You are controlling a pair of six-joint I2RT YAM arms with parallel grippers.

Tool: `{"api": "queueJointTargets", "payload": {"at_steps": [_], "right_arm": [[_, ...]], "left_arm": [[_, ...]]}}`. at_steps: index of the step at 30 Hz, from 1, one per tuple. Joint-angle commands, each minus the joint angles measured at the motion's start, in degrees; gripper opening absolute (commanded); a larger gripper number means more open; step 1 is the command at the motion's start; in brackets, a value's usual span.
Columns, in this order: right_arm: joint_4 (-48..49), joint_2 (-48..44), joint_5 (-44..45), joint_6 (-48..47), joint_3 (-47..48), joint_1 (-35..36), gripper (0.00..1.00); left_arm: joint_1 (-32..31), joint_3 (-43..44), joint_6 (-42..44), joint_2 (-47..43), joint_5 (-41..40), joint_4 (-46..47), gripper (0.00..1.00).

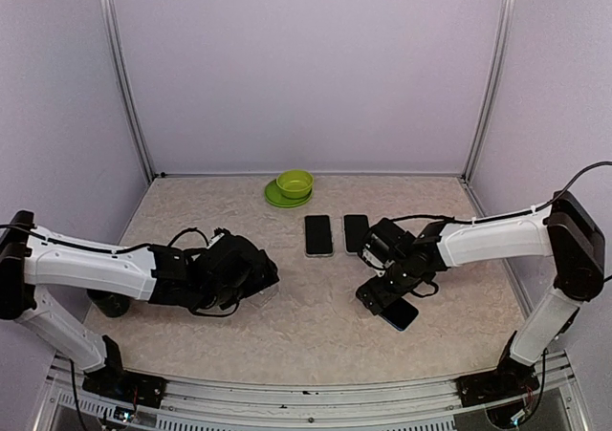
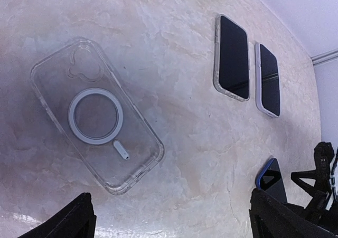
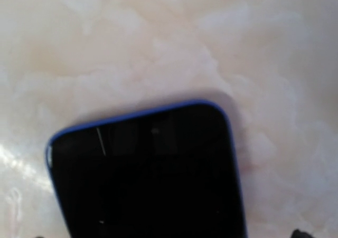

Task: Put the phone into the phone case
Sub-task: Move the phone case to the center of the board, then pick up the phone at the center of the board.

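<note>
The left wrist view is showing the clear phone case [image 2: 95, 116] lying ungripped, centre left, with the left gripper [image 2: 174, 222] gaping; from above it is barely showing. The right gripper [image 1: 382, 295], spread, is hovering over the blue-edged phone [image 1: 402, 314], lower right.

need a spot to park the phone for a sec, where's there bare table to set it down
Bare table runs along the near edge, between the clear case and the blue-edged phone. The far-left corner beside the green bowl is free too. Crowded: centre-back, where two phones lie side by side.
</note>
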Motion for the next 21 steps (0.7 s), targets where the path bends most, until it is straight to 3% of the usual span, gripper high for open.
{"api": "queueJointTargets", "payload": {"at_steps": [1, 7, 21], "right_arm": [[2.3, 1.6, -1.8, -1.1, -0.2, -0.8, 1.00], [4.1, 3.3, -3.2, -1.1, -0.3, -1.5, 1.00], [5.8, 4.9, -6.3, -1.9, -1.5, -3.0, 0.96]], "left_arm": [[-0.2, -6.8, 5.3, -7.1, -1.6, 5.9, 0.99], [-0.2, -11.1, 7.5, -15.8, -2.6, 7.0, 0.99], [-0.3, -12.9, 13.0, -19.2, 1.1, 12.1, 0.99]]}}
